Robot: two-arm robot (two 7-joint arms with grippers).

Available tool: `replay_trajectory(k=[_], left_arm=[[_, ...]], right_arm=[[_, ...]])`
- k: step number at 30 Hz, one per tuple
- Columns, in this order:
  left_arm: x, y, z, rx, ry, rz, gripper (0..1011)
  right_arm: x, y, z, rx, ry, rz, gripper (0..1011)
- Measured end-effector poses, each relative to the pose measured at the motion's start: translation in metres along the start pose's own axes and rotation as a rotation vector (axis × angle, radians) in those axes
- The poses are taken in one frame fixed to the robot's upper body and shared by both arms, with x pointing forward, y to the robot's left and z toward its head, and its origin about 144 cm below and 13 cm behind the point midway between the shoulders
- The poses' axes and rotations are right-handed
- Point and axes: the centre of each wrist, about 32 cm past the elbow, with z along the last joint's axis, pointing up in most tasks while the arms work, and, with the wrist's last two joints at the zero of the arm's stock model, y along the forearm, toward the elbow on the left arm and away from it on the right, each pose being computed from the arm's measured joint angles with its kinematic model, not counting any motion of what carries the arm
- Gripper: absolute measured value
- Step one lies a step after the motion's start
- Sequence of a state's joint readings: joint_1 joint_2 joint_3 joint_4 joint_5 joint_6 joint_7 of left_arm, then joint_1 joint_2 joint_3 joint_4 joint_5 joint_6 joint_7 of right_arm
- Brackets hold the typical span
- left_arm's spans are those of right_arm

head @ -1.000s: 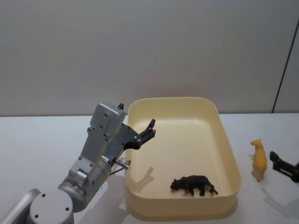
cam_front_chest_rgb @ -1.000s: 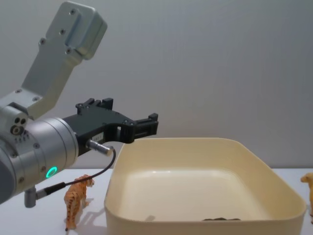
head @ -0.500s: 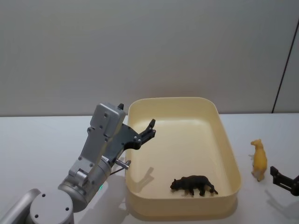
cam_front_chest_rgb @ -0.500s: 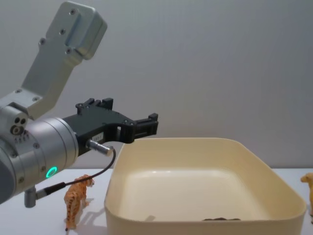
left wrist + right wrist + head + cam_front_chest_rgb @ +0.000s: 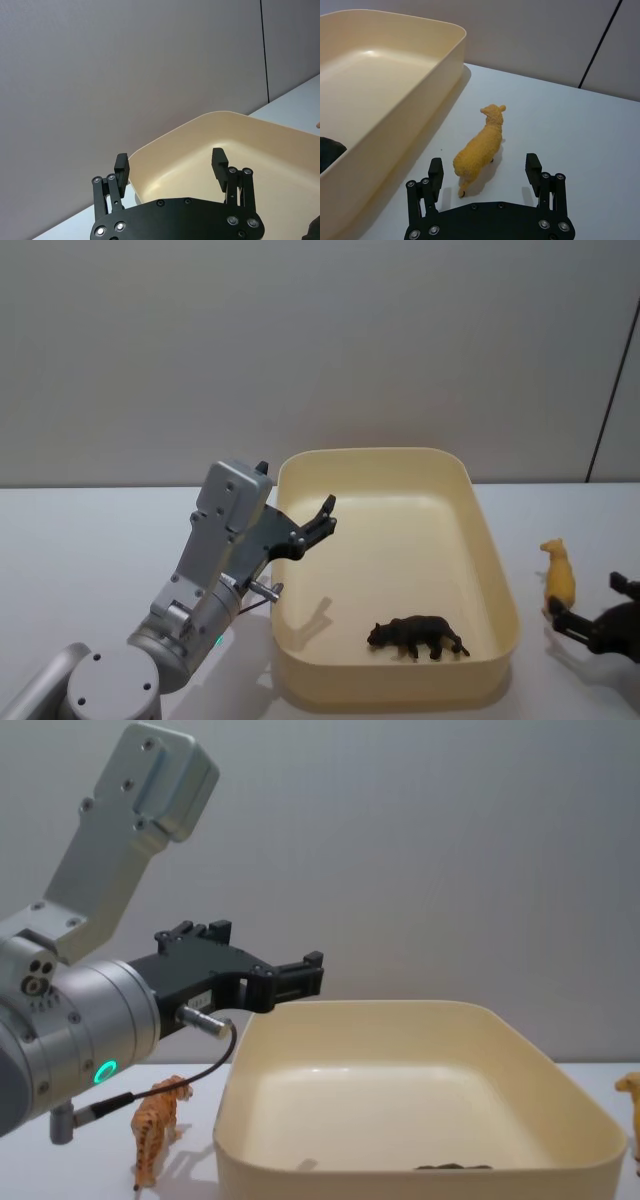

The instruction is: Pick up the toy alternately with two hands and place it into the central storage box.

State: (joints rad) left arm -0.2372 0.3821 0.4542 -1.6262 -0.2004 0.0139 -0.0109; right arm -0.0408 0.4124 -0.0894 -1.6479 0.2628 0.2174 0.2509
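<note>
Right end effector (image 5: 484, 161) has mainly come down, with only a little level movement, over the last second. It's now low, on the near side of the yellow toy (image 5: 479, 147), fingers apart, nothing held. In the wrist view the toy's rump sits between the fingers, no contact that I can see. The toy stands upright on the surface (image 5: 90, 540), just off the storage box (image 5: 400, 685) at its 3 o'clock, head pointing to 12.

My read: that's the approach lined up. Next is to push forward a little and close on the body. It's off-centre toward the left finger, so a small shift would help.

Black toy (image 5: 415, 637) is already in the box, near the front wall at about 5 o'clock. Tiger toy (image 5: 158, 1128) stands on the surface at the box's 8 o'clock, not yet picked.

Left end effector (image 5: 170, 157) hasn't moved: above the box's 9 o'clock rim, fingers spread, empty. Its turn comes after the right drops its toy.
</note>
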Motion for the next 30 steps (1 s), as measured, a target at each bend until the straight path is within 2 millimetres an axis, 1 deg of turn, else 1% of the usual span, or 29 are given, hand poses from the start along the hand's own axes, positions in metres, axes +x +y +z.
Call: replay_trajectory(k=[7,12,16,17,19,20,22,24,25,26,27,28,30], left_arm=[[0.0,0.0,0.0,0.0,0.0,0.0,1002],[0.0,0.0,0.0,0.0,0.0,0.0,1001],[0.0,0.0,0.0,0.0,0.0,0.0,1002],[0.0,0.0,0.0,0.0,0.0,0.0,1001],[0.0,0.0,0.0,0.0,0.0,0.0,1001],[0.0,0.0,0.0,0.0,0.0,0.0,1001],[0.0,0.0,0.0,0.0,0.0,0.0,1001],[0.0,0.0,0.0,0.0,0.0,0.0,1001],[0.0,0.0,0.0,0.0,0.0,0.0,1001],[0.0,0.0,0.0,0.0,0.0,0.0,1001],[0.0,0.0,0.0,0.0,0.0,0.0,1001],[0.0,0.0,0.0,0.0,0.0,0.0,1001],[0.0,0.0,0.0,0.0,0.0,0.0,1001]], right_arm=[[-0.006,0.023,-0.001,-0.004,0.006,0.016,1001],[-0.01,0.034,-0.001,-0.009,0.009,0.019,1001],[-0.012,0.041,0.0,-0.012,0.01,0.02,949],[-0.012,0.043,0.0,-0.012,0.01,0.02,908],[-0.014,0.046,0.0,-0.015,0.01,0.021,878],[-0.014,0.047,0.0,-0.015,0.01,0.022,831],[-0.014,0.048,0.0,-0.016,0.01,0.022,791],[-0.015,0.05,0.0,-0.017,0.011,0.022,715],[-0.015,0.051,0.001,-0.017,0.011,0.022,704],[-0.016,0.052,0.001,-0.018,0.011,0.023,656],[-0.016,0.052,0.001,-0.018,0.011,0.023,656],[-0.016,0.053,0.001,-0.019,0.011,0.023,597],[-0.016,0.054,0.001,-0.019,0.011,0.023,538]])
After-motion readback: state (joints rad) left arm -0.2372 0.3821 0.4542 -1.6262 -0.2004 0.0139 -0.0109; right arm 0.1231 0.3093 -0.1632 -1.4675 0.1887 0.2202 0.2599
